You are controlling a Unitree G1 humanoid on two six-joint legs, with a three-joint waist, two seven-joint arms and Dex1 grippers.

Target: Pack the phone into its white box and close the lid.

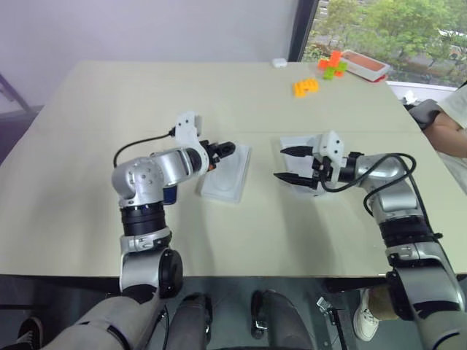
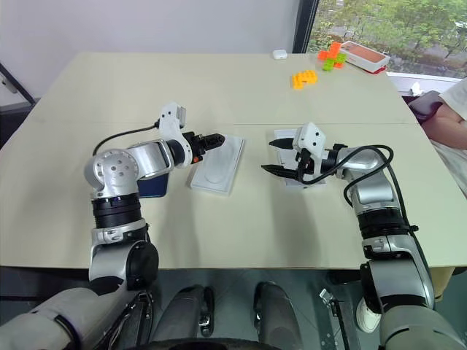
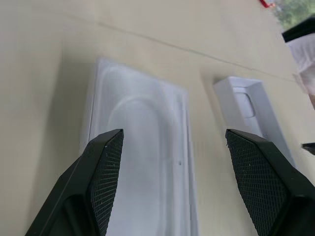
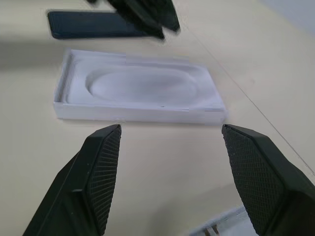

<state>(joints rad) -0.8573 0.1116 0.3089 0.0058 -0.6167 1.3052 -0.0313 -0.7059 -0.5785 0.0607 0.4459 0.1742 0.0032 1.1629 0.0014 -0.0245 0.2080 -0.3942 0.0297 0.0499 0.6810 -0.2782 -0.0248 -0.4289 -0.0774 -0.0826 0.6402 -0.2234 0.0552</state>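
Note:
The white box (image 1: 228, 177) lies open at the table's middle, its white insert with the oval recess facing up and nothing in it. My left gripper (image 1: 223, 149) hovers open above the box's far left corner. The dark blue phone (image 2: 155, 187) lies flat on the table left of the box, partly hidden under my left forearm. The lid (image 3: 248, 104) lies right of the box with its hollow white side up. My right gripper (image 2: 267, 156) is open over the lid's left edge, pointing toward the box (image 4: 140, 91).
Orange and green blocks (image 1: 308, 86) and a red-and-white tray (image 1: 365, 65) sit at the far right of the table (image 1: 109, 102). A small white object (image 1: 279, 63) lies at the far edge. A person's arm (image 1: 445, 131) rests at the right edge.

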